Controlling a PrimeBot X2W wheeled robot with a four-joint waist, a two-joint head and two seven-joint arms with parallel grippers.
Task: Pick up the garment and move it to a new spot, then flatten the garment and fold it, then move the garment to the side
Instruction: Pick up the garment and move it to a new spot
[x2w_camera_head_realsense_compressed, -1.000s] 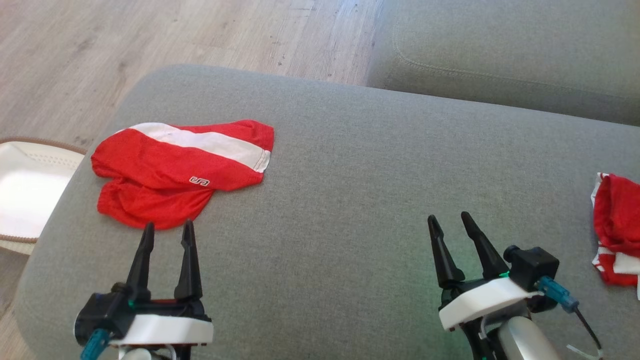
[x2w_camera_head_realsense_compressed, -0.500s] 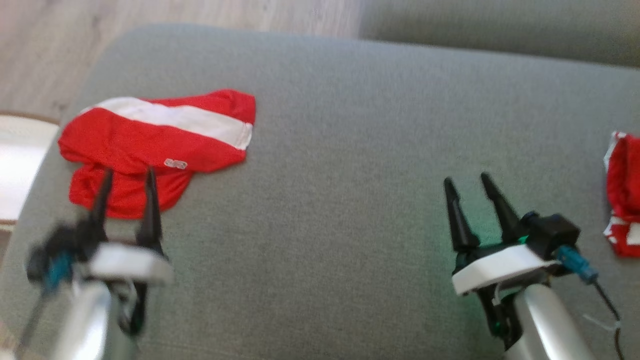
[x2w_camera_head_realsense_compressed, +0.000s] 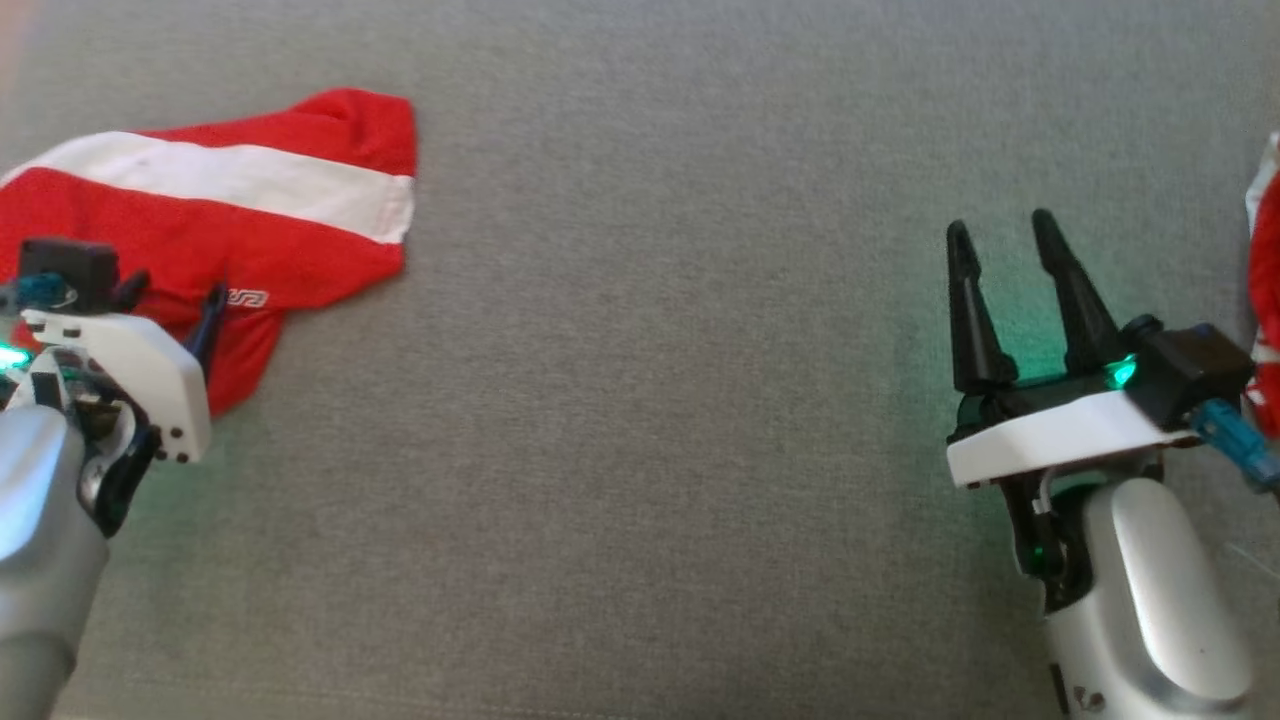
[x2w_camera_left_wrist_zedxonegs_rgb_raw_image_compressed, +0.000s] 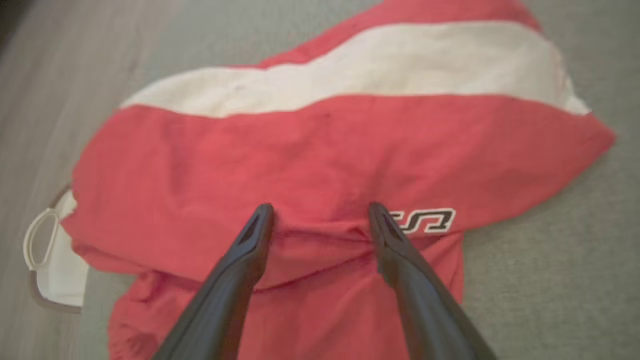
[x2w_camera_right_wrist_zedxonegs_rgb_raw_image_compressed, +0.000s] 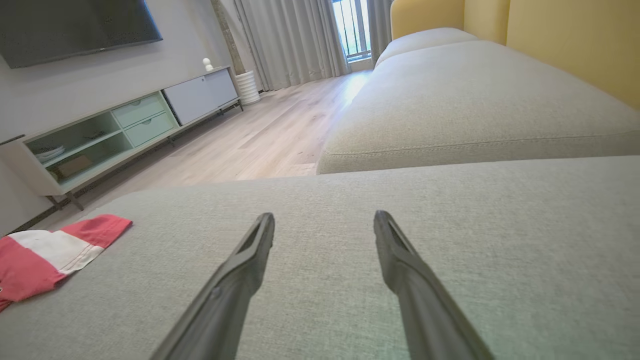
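Now leaning lower over the grey sofa cushion (x2w_camera_head_realsense_compressed: 640, 420), crumpled red and white garment (x2w_camera_head_realsense_compressed: 250, 190) at its left end. Has brought the left tool (x2w_camera_left_wrist_zedxonegs_rgb_raw_image_compressed: 320, 209) right over that garment, spread apart, nothing held. Keeps the right tool (x2w_camera_head_realsense_compressed: 1000, 225) apart too, well away; probably about to grab.

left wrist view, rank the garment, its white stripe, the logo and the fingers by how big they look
1. garment
2. white stripe
3. logo
Unranked: the fingers. They look far bigger than the logo, but they sit right by the camera, so their size is unsure.
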